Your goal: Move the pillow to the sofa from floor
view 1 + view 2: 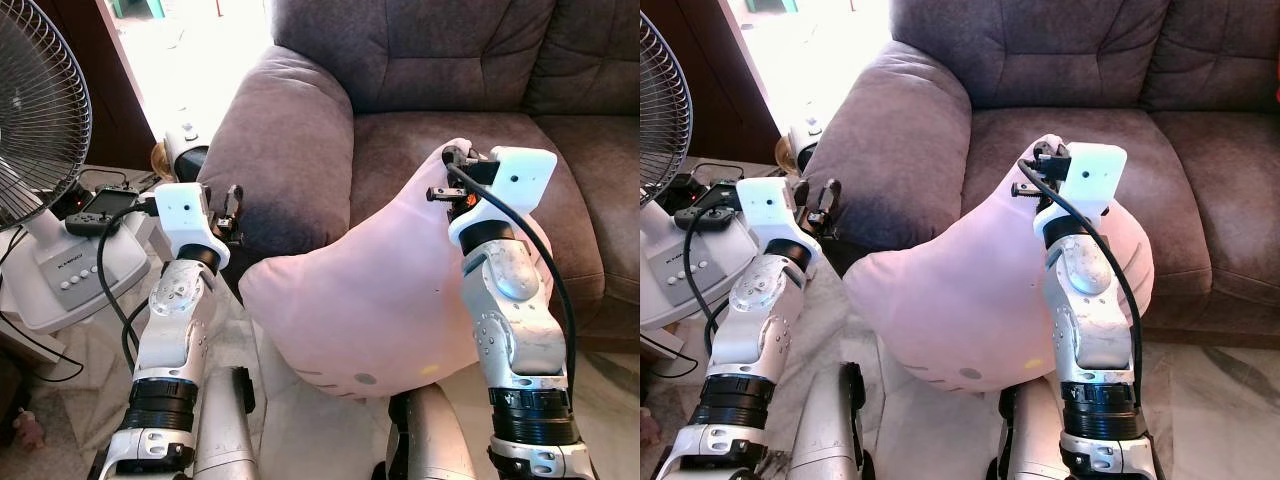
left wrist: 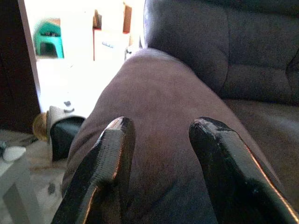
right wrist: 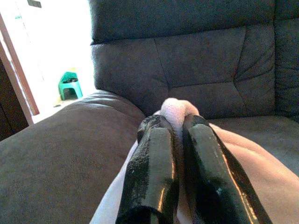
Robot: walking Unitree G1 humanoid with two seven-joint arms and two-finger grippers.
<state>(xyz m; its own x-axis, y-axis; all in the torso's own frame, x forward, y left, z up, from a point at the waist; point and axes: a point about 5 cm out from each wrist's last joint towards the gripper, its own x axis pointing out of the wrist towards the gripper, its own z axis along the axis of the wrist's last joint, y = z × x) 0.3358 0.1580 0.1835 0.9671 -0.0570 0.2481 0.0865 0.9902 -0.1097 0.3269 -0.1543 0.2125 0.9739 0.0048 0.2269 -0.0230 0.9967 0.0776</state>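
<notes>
Against the front edge of the brown suede sofa [image 1: 470, 60], the large pink fabric pillow [image 1: 350, 310] hangs lifted off the floor, its upper corner pinched in the right tool [image 3: 176, 135], whose two black fingers are drawn narrow on a bunched fold of the fabric. That held corner sits just over the seat cushion [image 1: 400, 150], while the wide lower part of the pillow sags down in front of the sofa's face, between the robot's arms. The pillow's long axis runs slantwise, from the gripped corner down toward the robot's left. The left tool [image 2: 161, 154] stands wide apart and holds nothing, hovering close to the rounded padded armrest [image 1: 290, 140], beside the pillow's lower left edge but not touching it. The seat lies ahead of and beyond the right tool, so the coming move looks like a forward carry by the right arm, the nearer one. A white standing fan [image 1: 40, 130] is off to the left.
</notes>
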